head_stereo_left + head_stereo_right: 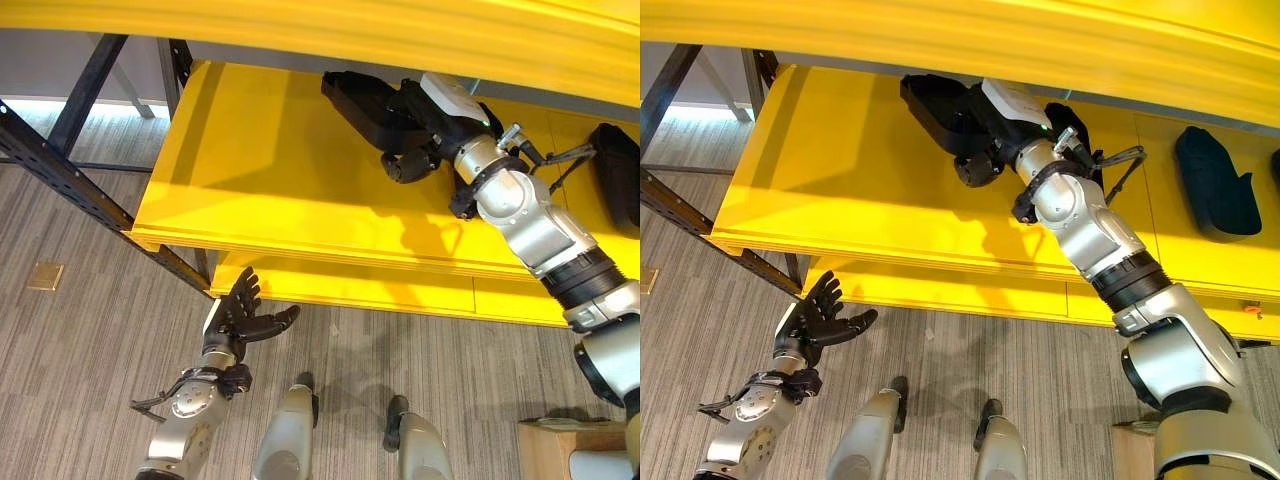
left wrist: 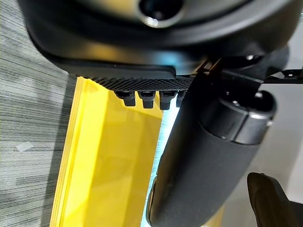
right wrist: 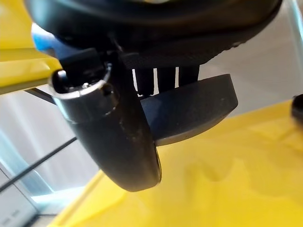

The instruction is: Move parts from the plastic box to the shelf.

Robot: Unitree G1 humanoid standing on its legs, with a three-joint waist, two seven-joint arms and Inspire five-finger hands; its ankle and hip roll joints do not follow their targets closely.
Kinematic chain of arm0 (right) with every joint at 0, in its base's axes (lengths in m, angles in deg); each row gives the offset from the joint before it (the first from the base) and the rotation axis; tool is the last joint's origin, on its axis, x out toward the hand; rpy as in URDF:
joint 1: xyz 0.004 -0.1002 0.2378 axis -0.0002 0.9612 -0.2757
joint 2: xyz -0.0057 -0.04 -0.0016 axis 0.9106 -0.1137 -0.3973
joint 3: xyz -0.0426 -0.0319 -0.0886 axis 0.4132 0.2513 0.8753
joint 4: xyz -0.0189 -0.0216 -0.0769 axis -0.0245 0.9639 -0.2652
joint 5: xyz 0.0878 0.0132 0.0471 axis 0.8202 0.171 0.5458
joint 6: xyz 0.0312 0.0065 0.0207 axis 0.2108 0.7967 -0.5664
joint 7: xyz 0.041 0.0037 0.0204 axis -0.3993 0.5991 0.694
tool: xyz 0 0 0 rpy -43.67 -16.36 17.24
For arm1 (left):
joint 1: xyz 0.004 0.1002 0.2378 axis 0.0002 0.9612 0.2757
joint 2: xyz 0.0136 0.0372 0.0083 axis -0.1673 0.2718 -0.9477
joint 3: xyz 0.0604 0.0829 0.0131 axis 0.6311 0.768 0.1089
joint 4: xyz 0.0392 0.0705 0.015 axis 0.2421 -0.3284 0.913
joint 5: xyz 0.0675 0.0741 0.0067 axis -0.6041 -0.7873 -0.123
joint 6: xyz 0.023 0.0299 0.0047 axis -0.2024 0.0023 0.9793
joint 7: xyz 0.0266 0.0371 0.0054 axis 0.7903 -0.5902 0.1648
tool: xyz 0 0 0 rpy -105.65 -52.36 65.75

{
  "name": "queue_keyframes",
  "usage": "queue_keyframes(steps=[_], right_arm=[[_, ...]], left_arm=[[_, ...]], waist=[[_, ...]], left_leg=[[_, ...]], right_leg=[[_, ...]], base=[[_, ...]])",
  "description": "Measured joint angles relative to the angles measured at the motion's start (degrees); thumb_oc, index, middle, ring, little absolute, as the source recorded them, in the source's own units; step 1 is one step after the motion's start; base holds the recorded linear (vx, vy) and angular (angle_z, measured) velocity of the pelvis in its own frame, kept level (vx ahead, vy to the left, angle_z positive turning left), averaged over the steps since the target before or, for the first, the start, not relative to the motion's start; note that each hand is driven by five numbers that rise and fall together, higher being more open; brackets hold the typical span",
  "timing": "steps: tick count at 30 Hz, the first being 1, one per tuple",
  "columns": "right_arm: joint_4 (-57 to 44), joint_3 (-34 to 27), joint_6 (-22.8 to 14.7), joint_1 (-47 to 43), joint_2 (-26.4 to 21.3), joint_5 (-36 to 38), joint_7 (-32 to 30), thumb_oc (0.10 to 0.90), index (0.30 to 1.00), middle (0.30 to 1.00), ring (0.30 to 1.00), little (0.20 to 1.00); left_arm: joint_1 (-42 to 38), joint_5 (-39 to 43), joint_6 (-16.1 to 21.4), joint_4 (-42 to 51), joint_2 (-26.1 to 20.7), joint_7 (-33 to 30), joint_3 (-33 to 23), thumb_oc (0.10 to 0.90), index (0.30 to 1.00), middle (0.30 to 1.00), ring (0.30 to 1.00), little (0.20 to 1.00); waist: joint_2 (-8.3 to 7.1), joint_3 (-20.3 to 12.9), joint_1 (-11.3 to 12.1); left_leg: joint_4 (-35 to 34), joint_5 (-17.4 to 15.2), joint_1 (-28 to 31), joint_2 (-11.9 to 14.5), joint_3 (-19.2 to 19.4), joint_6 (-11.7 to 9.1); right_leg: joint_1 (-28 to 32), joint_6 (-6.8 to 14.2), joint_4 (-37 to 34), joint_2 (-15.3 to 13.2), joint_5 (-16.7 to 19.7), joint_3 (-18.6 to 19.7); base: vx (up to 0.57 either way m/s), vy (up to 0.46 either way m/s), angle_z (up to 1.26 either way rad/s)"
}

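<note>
My right hand (image 1: 428,128) reaches deep onto the yellow shelf (image 1: 270,170). Its fingers lie over a flat black part (image 1: 358,102) that is held above the shelf board, and the thumb curls at the part's near edge. In the right wrist view the same black part (image 3: 199,111) sits between the fingers and the thumb (image 3: 118,137). Low in front of the shelf, above the floor, my left hand (image 1: 240,315) hangs open and holds nothing. Its fingers are spread.
Another black part (image 1: 1212,185) lies on the shelf to the right. A yellow upper board (image 1: 400,30) overhangs the shelf. Dark metal frame bars (image 1: 60,170) stand at the left. A brown box (image 1: 555,450) sits at the lower right on the striped floor.
</note>
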Motion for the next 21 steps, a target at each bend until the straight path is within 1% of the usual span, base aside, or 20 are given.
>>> queue_keyframes(steps=[4, 9, 13, 16, 18, 19, 21], right_arm=[[1.74, 0.16, 0.43, -0.21, 3.18, 0.95, -1.44, 0.4, 0.3, 0.3, 0.3, 0.3], [5.9, 0.16, 0.95, -0.65, 4.24, 1.06, -1.87, 0.4, 0.3, 0.3, 0.3, 0.3], [9.96, 0.18, 1.04, -1.88, 4.3, 2.11, -2.43, 0.4, 0.3, 0.3, 0.3, 0.3], [12.27, 0.17, 1.82, -2.93, 4.33, 2.15, -3.71, 0.4, 0.3, 0.3, 0.3, 0.3], [15.55, 0.4, 1.23, -4.02, 4.77, 2.17, -4.05, 0.4, 0.3, 0.3, 0.3, 0.3], [17.27, 0.38, 1.93, -4.61, 4.84, 2.19, -4.23, 0.4, 0.3, 0.3, 0.3, 0.3], [19.94, 0.41, 1.48, -5.25, 5.11, 2.22, -4.81, 0.4, 0.3, 0.3, 0.3, 0.3]], left_arm=[[-0.21, 0.1, 0.02, 0.0, 0.0, 0.01, 0.66, 0.9, 1.0, 1.0, 1.0, 1.0], [-0.31, 0.12, 0.08, 0.18, -0.02, 0.03, 0.97, 0.9, 1.0, 1.0, 1.0, 1.0], [-0.44, 0.23, 0.1, 0.21, -0.13, 0.04, 1.31, 0.9, 1.0, 1.0, 1.0, 1.0], [-0.22, 2.11, 0.25, 0.32, -0.71, -0.03, 1.48, 0.9, 1.0, 1.0, 1.0, 1.0], [-0.49, 2.13, 0.46, 0.34, -1.35, -0.03, 1.99, 0.9, 1.0, 1.0, 1.0, 1.0], [-0.67, 2.12, 0.92, 0.62, -1.9, 0.0, 2.39, 0.9, 1.0, 1.0, 1.0, 1.0], [-0.31, 2.18, 1.35, 0.91, -2.05, -0.05, 2.43, 0.9, 1.0, 1.0, 1.0, 1.0]], waist=[[0.01, 0.0, 0.96], [0.04, 0.02, 2.14], [0.89, 0.62, 3.42], [1.36, 0.99, 3.36], [1.71, 1.19, 4.2], [1.82, 1.26, 4.13], [1.92, 1.3, 4.5]], left_leg=[[-0.16, -0.09, -0.39, 0.0, -0.27, -0.13], [-0.02, -0.07, -1.86, -0.25, -1.22, -0.17], [0.33, -0.08, -2.48, -0.58, -1.77, -0.16], [0.76, -0.05, -3.01, -1.12, -2.4, -0.12], [1.17, -0.18, -3.08, -1.28, -2.54, 0.0], [1.19, -0.16, -3.2, -1.46, -2.85, 0.0], [1.41, -0.04, -3.78, -2.14, -3.67, -0.02]], right_leg=[[-0.1, 0.01, -0.29, 0.02, -0.17, -0.49], [-0.92, -0.09, -0.31, -0.05, -0.29, -1.45], [-1.02, -0.03, -0.06, -0.25, -0.43, -1.83], [-1.18, -0.44, 0.38, -0.66, -0.87, -2.17], [-1.17, -0.67, 0.99, -0.77, -1.26, -2.2], [-1.19, -0.53, 1.2, -0.97, -1.39, -2.5], [-1.37, -0.04, 1.93, -1.52, -1.87, -3.14]], base=[[0.03, -0.014, 0.04], [0.01, 0.005, 0.1], [0.02, 0.01, 0.09], [0.01, 0.016, 0.12], [0.01, 0.011, 0.07], [0.03, 0.016, 0.17], [0.03, 0.015, 0.22]])
